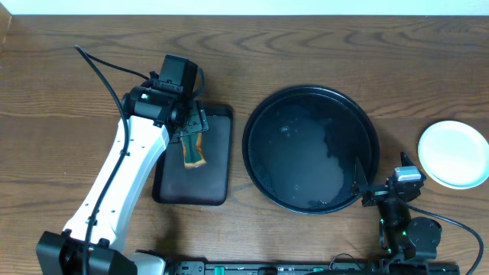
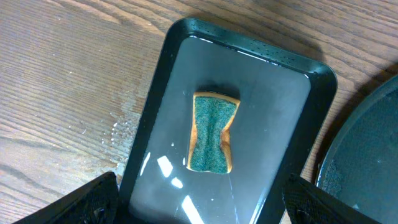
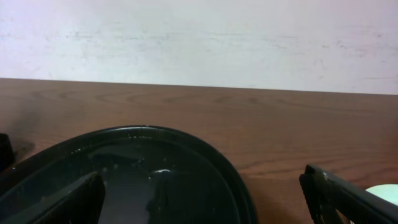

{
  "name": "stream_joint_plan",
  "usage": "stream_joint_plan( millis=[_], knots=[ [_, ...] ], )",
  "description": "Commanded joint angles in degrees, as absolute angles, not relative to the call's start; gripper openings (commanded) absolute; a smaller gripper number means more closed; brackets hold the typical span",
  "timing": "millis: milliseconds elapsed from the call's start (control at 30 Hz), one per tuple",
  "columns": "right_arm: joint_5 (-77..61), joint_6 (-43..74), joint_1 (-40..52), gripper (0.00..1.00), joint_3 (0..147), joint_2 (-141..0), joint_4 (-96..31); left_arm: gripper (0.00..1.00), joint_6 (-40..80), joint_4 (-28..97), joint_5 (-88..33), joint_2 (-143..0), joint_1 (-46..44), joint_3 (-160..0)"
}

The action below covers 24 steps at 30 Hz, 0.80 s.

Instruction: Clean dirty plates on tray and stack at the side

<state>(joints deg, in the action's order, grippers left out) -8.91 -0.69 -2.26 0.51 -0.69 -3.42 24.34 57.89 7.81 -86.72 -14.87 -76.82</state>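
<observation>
Black and glossy, the big round tray point(image 1: 306, 164) with the raised rim sits mid-frame in the overhead view, and we see no plates on it, only a wet sheen. What we do see is a small round pale mint-white plate point(image 1: 453, 153) at the right edge of that view, on the brown wooden table point(image 1: 306, 46) beside the tray. Could be others stacked under it, we can't tell from above.

We'd guess it's stiff, fairly light and slick, more so if wet, and likely to chip if dropped. Lying flat it gives nothing to pinch from the top, so the raised rim is where to take hold, probably at its lower-left edge, the side facing the arm.

The right gripper point(image 1: 378, 192) is low in the overhead frame, just beside the round tray's lower-right rim, with the plate up and to the right of it, near but not touching. Its wrist view shows both fingers spread wide with nothing between them, and only a pale sliver of plate in the lower right corner.

The left gripper point(image 2: 199, 205) is well apart from the plate, upper left in the overhead frame, over the smaller black rectangular tray point(image 2: 273, 124), wide open and empty, with the green and tan sponge point(image 2: 213, 134) lying on that tray just ahead of it
</observation>
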Motion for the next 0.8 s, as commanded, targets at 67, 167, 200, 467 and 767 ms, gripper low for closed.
stream_joint_plan(
  millis=[67, 167, 200, 467, 767],
  knots=[
    [-8.16, -1.37, -1.83, 0.99, 0.32, -0.38, -3.46, 0.85, 24.4, 57.34, 13.54, -80.29, -16.82, -76.9],
    [-8.16, -1.37, -1.83, 0.99, 0.32, -0.38, -3.46, 0.85, 24.36, 54.65, 16.56, -74.5, -16.62, -75.09],
    [-8.16, -1.37, -1.83, 0.99, 0.32, -0.38, -3.46, 0.85, 23.49, 50.11, 16.58, -70.67, -15.84, -73.08],
    [-8.16, -1.37, -1.83, 0.99, 0.32, -0.38, -3.46, 0.85, 15.4, 27.33, 9.19, -50.43, -9.37, -56.45],
    [-8.16, -1.37, -1.83, 0.99, 0.32, -0.38, -3.46, 0.85, 15.44, 13.28, 8.32, -25.78, -2.7, -31.35]
  ],
)
